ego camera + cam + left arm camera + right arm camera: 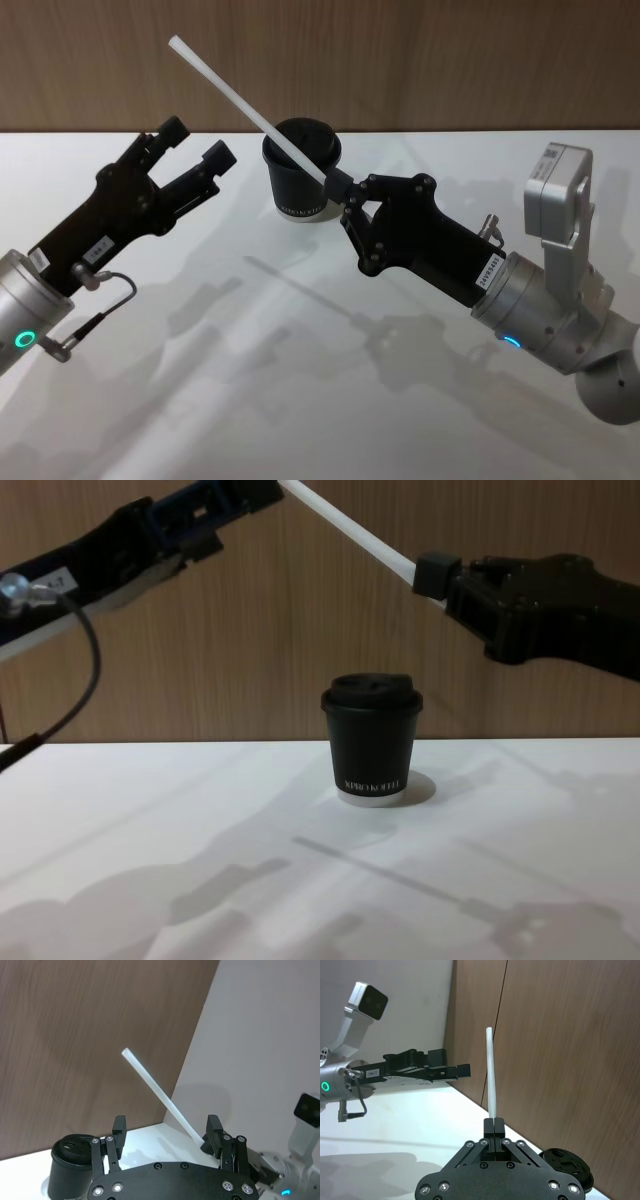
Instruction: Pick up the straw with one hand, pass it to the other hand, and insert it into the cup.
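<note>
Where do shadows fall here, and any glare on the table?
Head view: the straw, clamped in the right gripper, and the open left gripper cast overlapping soft grey shadows on the table, suggesting several lights. Chest view: they lie in front of the cup, darker right of its base. Left wrist view: table beyond the left gripper washes near white.

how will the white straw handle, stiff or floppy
Probably stiff enough: the straw juts out straight from the right gripper, held at one end with no sag. Likely very light, being so thin. Its smooth round shape might let it pivot or slip.
</note>
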